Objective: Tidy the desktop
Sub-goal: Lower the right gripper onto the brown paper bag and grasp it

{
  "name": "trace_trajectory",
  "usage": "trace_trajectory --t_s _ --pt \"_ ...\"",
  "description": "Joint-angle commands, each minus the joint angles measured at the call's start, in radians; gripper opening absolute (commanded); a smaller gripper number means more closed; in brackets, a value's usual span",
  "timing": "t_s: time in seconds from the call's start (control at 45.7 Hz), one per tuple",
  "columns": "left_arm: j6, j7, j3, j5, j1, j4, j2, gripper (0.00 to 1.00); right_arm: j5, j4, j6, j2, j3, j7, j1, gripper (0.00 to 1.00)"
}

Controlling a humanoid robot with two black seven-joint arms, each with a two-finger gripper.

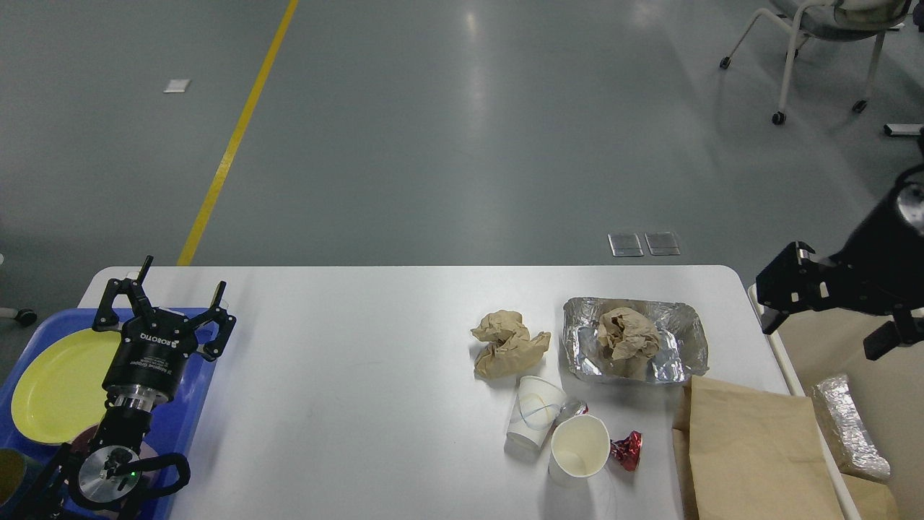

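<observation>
Now, nearest us on the desktop (361, 361), cups (559, 430) are lying beside crumpled paper (509, 344) and a foil tray (635, 339). Our left gripper (166, 303) is hovering released over the blue tray (191, 404); our right gripper (830, 318) is hanging released above the bin (859, 361).

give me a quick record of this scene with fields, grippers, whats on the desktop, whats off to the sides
left gripper: open, empty, above blue tray
right gripper: open, empty, over beige bin
desktop: crumpled brown paper, foil tray holding more paper, two paper cups, red wrapper, brown paper bag
tray contents: yellow plate
bin contents: foil bundle
</observation>
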Motion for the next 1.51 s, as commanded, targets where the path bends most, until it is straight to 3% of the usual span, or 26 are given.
trace_trajectory --t_s 0.0,0.066,0.131,0.284,0.394,0.59,1.115,1.159,1.181,1.224,1.312,1.355,1.487 --pt "0.0 0.0 0.0 0.0 0.0 0.0 0.0 0.96 -0.112 0.008 -0.173 -0.059 0.001 0.087 -0.131 0.99" --pt "0.0 0.0 0.002 0.0 0.0 0.0 0.0 0.96 -0.156 0.016 -0.256 -0.051 -0.002 0.176 -0.206 0.99" --pt "0.0 0.0 0.0 0.0 0.0 0.0 0.0 0.96 -0.212 0.013 -0.336 -0.019 -0.002 0.225 -0.306 0.98" --pt "0.0 0.001 0.0 0.0 -0.001 0.0 0.0 0.96 -0.258 0.004 -0.623 0.024 0.021 0.231 -0.513 0.99" --pt "0.0 0.002 0.0 0.0 0.0 0.0 0.0 0.96 -0.259 -0.019 -0.712 0.038 0.03 0.23 -0.6 0.99" --pt "0.0 0.002 0.0 0.0 -0.001 0.0 0.0 0.96 -0.256 -0.164 -0.737 0.038 0.046 0.23 -0.767 0.99" --pt "0.0 0.0 0.0 0.0 -0.001 0.0 0.0 0.96 -0.249 -0.349 -0.756 0.052 0.171 0.228 -1.065 0.96" --pt "0.0 0.0 0.0 0.0 -0.001 0.0 0.0 0.96 -0.244 -0.368 -0.775 0.059 0.179 0.228 -1.083 0.91" --pt "0.0 0.0 0.0 0.0 -0.001 0.0 0.0 0.96 -0.244 -0.371 -0.799 0.066 0.187 0.227 -1.102 0.79" --pt "0.0 0.0 0.0 0.0 -0.001 0.0 0.0 0.96 -0.244 -0.372 -0.812 0.064 0.187 0.227 -1.11 0.64" --pt "0.0 0.0 0.0 0.0 -0.001 0.0 0.0 0.96 -0.241 -0.372 -0.804 0.055 0.179 0.224 -1.111 0.18" --pt "0.0 0.0 0.0 0.0 -0.001 0.0 0.0 0.96 -0.233 -0.372 -0.804 0.047 0.176 0.219 -1.111 0.0" --pt "0.0 0.0 0.0 0.0 -0.001 0.0 0.0 0.96 -0.221 -0.368 -0.804 0.044 0.178 0.213 -1.111 0.0"
